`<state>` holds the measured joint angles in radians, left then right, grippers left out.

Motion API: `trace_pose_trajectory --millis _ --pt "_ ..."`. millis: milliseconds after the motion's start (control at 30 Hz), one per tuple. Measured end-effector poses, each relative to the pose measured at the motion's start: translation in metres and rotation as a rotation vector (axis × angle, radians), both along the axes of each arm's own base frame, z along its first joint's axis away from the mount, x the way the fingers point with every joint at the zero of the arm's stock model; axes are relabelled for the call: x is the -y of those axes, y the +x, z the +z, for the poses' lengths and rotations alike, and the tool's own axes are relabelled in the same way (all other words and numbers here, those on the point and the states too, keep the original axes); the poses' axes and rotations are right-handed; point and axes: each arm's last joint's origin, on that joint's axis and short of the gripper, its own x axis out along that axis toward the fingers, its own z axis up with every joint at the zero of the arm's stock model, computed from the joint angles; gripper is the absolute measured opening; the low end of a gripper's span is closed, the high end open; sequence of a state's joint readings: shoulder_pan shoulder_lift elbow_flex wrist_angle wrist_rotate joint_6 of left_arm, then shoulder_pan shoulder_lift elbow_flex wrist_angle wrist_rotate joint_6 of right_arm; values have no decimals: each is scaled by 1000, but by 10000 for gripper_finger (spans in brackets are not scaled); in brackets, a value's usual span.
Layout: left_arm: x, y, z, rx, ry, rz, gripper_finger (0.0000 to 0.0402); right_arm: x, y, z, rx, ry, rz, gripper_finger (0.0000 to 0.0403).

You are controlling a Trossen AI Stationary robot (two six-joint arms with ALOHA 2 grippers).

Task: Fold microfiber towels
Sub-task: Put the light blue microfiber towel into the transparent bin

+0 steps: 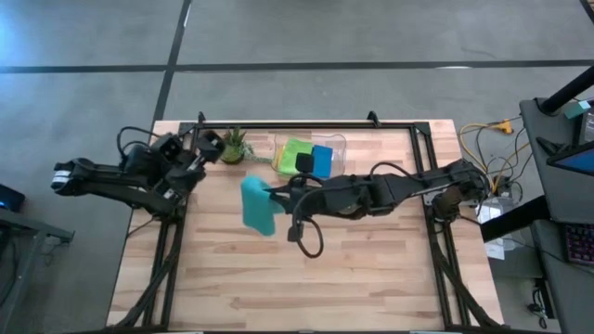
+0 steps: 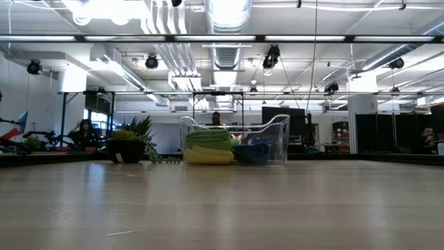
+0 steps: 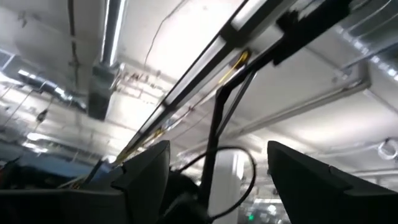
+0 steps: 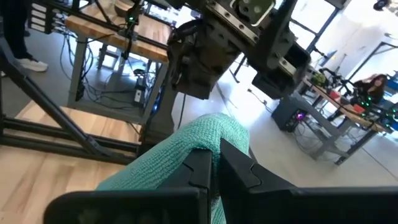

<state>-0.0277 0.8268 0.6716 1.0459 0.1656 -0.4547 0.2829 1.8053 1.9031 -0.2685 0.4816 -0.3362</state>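
Observation:
My right gripper [image 1: 277, 195] reaches from the table's right to its middle and is shut on the teal towel [image 1: 257, 206], which also shows in the right wrist view [image 4: 186, 149]. Neither shows in the low view. The lime green towel [image 2: 208, 137], the yellow towel [image 2: 208, 157] and the blue towel [image 2: 253, 153] lie in the clear bin [image 2: 281, 135] at the far edge. My left gripper [image 1: 200, 148] is open and empty at the far left; in its wrist view [image 3: 217, 180] it points up at the ceiling. My right gripper pinches a bunched part of the teal towel [image 4: 208, 140] between its two fingers [image 4: 199, 171]. The fingers come about level from the table's right. The cloth bulges past the fingertips and hangs slack toward the table's left and near side; one layer or several, I cannot tell.
A small potted plant [image 1: 234, 146] stands left of the bin [image 1: 336, 141] at the far edge, close to my left gripper. The bare wooden table top [image 1: 306, 278] stretches from the middle to the near edge. People sit in the room beyond the table.

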Motion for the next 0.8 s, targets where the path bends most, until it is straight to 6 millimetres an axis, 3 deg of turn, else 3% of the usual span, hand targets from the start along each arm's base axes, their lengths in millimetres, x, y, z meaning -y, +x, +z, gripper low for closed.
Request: trace_pose_trajectory --millis 133,400,800 --pt "0 -4 4 94 -24 -30 254 1 -2 3 4 20 -31 9" --pt "-4 1 2 77 -185 -9 253 2 -4 4 -29 5 -48 9" --pt "-5 17 -4 75 -234 26 254 4 -10 1 -105 -21 -47 9"
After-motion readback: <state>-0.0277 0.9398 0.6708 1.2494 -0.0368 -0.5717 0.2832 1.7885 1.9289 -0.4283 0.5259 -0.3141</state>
